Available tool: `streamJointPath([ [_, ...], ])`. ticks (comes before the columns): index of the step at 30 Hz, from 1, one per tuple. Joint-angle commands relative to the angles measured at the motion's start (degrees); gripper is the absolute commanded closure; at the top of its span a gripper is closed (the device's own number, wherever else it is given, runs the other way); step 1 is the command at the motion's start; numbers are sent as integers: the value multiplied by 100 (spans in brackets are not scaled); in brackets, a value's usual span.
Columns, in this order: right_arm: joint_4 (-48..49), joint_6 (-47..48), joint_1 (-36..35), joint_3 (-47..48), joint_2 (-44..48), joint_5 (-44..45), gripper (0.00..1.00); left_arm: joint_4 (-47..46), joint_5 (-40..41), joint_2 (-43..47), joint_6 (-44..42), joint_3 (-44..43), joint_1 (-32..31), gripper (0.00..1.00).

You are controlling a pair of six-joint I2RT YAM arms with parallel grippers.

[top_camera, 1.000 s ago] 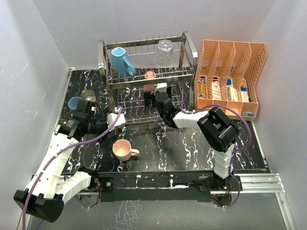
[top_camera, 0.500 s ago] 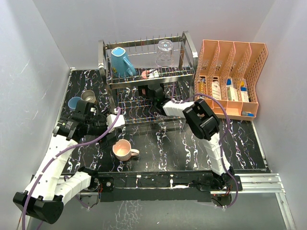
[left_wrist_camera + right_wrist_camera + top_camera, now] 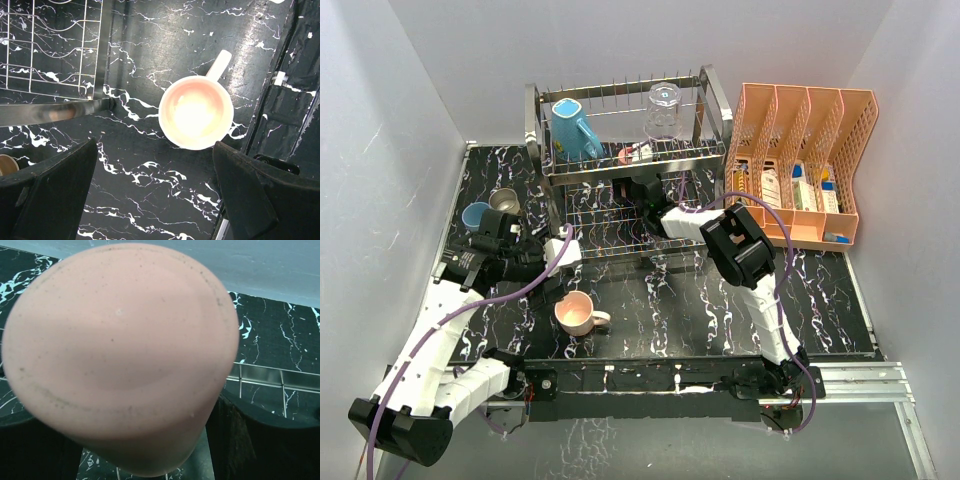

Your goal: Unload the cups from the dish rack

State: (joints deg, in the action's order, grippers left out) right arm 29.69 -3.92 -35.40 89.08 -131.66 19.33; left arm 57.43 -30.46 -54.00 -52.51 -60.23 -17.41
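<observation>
At the dish rack (image 3: 715, 95) | right gripper (image 3: 145, 450) straddles salmon-red tumbler (image 3: 120, 340), grip unclear | left gripper (image 3: 155, 155) wide

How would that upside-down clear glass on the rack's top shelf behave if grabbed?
The glass looks smooth and shiny, so probably stiff but slippery. It seems breakable, and sitting on the top tier of the rack, a slip could mean a hard fall. Tall and narrow, it may tip if nudged sideways.
</observation>
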Motion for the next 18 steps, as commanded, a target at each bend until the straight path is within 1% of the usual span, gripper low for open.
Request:
streamJointPath([
  [1,561,3,-14,-214,350,-147,40,5,-175,68,-163,81,17,3],
  [8,914,-86,-182,-862,952,-149,42,-102,51,173,-311,168,18,3],
  [12,1160,-231,-404,-1531,1511,-170,43,-225,26,254,-312,182,18,3],
  [18,1328,-620,-870,-2707,2404,59,44,-648,47,520,-288,322,17,3],
])
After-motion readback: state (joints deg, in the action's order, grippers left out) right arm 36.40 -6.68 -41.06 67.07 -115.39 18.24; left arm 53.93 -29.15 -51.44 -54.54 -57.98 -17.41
